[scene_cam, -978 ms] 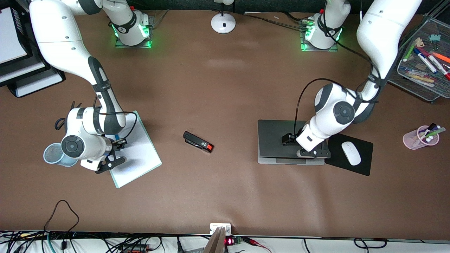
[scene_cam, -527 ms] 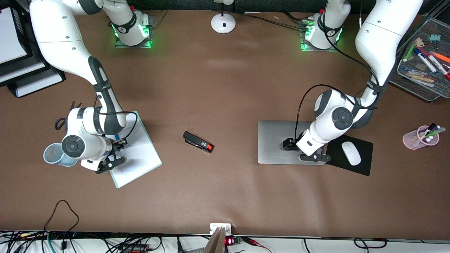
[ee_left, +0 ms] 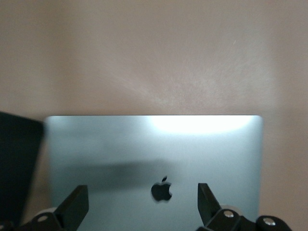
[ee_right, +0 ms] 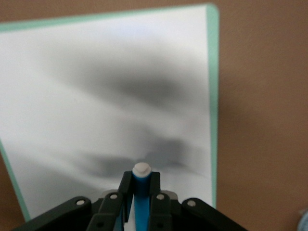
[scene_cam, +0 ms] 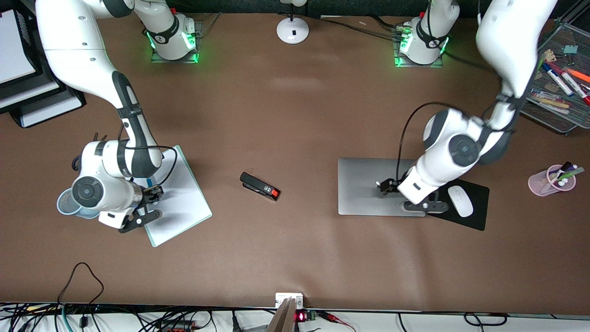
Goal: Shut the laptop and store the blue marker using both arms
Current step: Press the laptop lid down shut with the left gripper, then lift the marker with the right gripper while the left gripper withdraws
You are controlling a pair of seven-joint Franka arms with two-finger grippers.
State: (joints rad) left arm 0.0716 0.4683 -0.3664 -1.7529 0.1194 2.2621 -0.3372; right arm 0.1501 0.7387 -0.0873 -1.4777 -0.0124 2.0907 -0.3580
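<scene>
The laptop (scene_cam: 368, 186) lies shut, its silver lid up; the left wrist view shows the lid (ee_left: 154, 154) with its dark apple logo. My left gripper (scene_cam: 426, 206) hangs open and empty well above the lid's edge beside the mouse pad, its own point in the wrist view (ee_left: 142, 207) being over the logo. My right gripper (scene_cam: 138, 217) is shut on the blue marker (ee_right: 141, 192), whose white end sticks out between the fingers, over the white board (scene_cam: 184, 203). The marker is mostly hidden in the front view.
A white mouse (scene_cam: 460, 201) sits on a black mouse pad (scene_cam: 477, 219) beside the laptop. A black stapler (scene_cam: 259, 186) lies mid-table. A blue mesh cup (scene_cam: 63, 203) stands beside the right gripper. A pink pen cup (scene_cam: 548, 182) and a wire tray (scene_cam: 553, 110) stand at the left arm's end.
The laptop lid dropped fully shut. My left gripper rose off it and moved toward the mouse pad. My right gripper, holding the marker, shifted a little toward the mesh cup.
</scene>
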